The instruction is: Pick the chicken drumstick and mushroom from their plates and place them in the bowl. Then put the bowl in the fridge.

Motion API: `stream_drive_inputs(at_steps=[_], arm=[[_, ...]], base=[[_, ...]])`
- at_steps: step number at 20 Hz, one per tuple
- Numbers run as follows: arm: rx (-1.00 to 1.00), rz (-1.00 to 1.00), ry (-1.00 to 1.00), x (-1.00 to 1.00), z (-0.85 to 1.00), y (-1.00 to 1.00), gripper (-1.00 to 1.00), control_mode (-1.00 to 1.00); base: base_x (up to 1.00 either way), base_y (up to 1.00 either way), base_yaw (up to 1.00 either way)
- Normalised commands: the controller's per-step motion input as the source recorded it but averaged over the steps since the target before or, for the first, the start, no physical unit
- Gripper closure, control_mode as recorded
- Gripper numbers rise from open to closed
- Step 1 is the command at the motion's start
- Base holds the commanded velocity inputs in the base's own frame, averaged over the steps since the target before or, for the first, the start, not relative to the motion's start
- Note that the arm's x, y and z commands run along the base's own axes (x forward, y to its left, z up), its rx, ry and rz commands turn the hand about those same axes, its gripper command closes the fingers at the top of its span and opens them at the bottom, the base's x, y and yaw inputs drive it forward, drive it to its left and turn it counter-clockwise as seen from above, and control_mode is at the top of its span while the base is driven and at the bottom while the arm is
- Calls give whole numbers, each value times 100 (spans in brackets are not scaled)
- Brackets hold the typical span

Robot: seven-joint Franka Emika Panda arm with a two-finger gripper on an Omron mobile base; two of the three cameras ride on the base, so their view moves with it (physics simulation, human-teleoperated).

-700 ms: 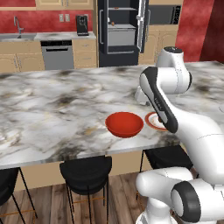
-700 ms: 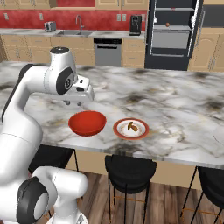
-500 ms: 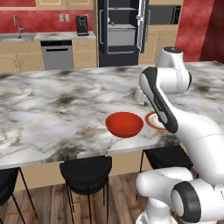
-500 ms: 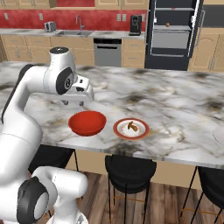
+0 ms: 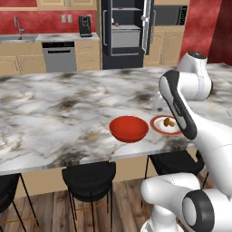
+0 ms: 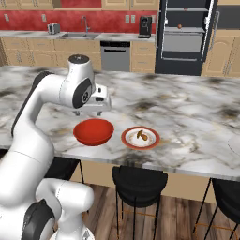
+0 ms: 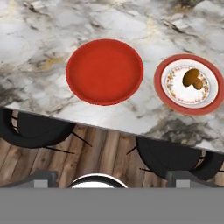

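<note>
Nothing much has moved since the earlier frames: our arm has shifted slightly above the counter (image 5: 54,113), and bowl and plate lie where they did. From the hand view, left to right, we see the bowl (image 7: 104,71) at about 11 o'clock, empty, glossy and red all over, then the plate (image 7: 189,84) at 2 o'clock, red-rimmed with a pale centre. A brown drumstick (image 7: 192,79) rests on it. Bowl and plate sit near each other without touching, close to the counter's front edge above the black stools (image 7: 41,127). Our gripper (image 6: 92,111) hangs above the bowl's far side, jaws spread wide and empty. We judge the first pick is still ahead: we need to shift right over the plate, descend and close on the drumstick. The fridge (image 5: 125,32) stands open at the back
</note>
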Motion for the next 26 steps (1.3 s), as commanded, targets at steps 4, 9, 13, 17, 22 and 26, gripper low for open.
stream_drive_inputs(at_steps=[4,9,13,17,22,26], arm=[[0,15,-1,-9,-14,-52,-100,-100],[0,5,2,-2,-22,-53,-100,-100],[0,-2,6,7,-28,-50,-100,-100],[2,0,0,22,-19,-52,-100,-100],[0,-1,6,28,-28,-39,-100,-100],[0,-1,1,22,-36,-23,-100,-100]], base=[[0,0,0],[0,0,0],[0,0,0],[0,0,0],[0,0,0],[0,0,0]])
